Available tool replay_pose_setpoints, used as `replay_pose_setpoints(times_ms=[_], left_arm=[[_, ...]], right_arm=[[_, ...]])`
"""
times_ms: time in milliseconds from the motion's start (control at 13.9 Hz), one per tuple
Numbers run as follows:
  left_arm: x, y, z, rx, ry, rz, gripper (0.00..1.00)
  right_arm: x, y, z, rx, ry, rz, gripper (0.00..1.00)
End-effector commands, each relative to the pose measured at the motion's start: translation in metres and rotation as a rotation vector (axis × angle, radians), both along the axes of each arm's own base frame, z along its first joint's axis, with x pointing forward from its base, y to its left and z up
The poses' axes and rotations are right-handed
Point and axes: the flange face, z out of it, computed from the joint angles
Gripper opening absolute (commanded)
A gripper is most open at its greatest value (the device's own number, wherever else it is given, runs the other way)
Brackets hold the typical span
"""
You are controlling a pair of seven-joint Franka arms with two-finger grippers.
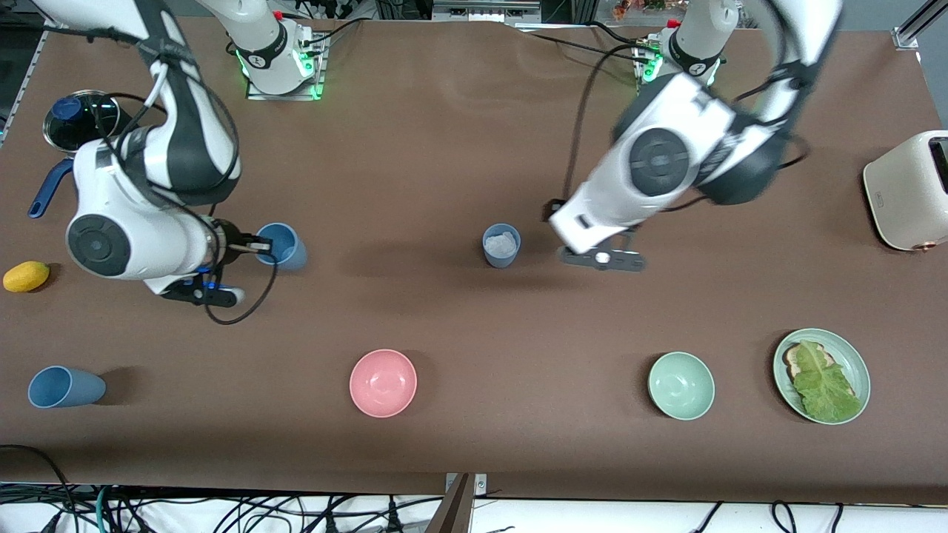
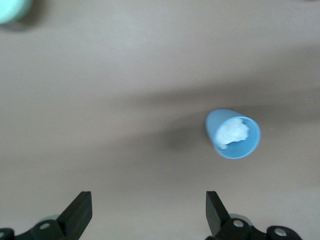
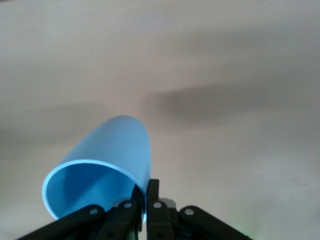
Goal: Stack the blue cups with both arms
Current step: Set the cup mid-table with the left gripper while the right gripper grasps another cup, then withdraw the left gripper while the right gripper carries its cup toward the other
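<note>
Lowest toward the front camera, a third blue cup lies on its side, well apart from both grippers, in a row with a pink bowl and a pale green bowl. Farther up, the right gripper has its jaws clamped on the rim of the brighter blue cup. The left gripper, jaws spread wide and holding nothing, hangs just beside the grey-blue cup, which stands upright with a white patch inside.

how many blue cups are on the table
3: one pinched at its rim by the right gripper; one with white inside mid-table; one at the right arm's end, nearest the front camera.
</note>
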Motion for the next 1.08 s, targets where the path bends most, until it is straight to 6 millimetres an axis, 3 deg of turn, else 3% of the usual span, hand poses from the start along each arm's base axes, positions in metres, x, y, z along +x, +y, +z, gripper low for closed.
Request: replay_pose_setpoints(times_ms=[0,215,503,646,790,933,1005], left_arm=[[0.005,0.061,0.037,0.002,-0.011,-0.062,1.0],[0.004,0.125,0.083,0.019,-0.049,-0.02,1.0],[-0.018,0.16,0.127,0.045,-0.109,-0.065,1.0],[-0.028,0.19,0.136,0.062,-0.15,-0.013,1.0],[-0.03,0.206,0.127,0.07,-0.208,0.021,1.0],[-0.04,0.211,0.112,0.078,-0.2,0.042,1.0],[-0.044,0.217,0.126,0.073,-0.248,0.045,1.0]], right_arm=[[-0.006,0.051,0.029,-0.001,-0.004,-0.04,0.0],[-0.017,0.104,0.05,0.056,-0.008,-0.119,0.0],[-0.026,0.209,0.061,0.095,-0.035,-0.251,0.0],[-0.033,0.25,0.057,0.1,-0.055,-0.314,0.0],[-0.044,0.286,0.049,0.124,-0.07,-0.371,0.0],[-0.051,0.312,0.038,0.151,-0.084,-0.408,0.0],[-0.055,0.324,0.033,0.171,-0.083,-0.426,0.0]])
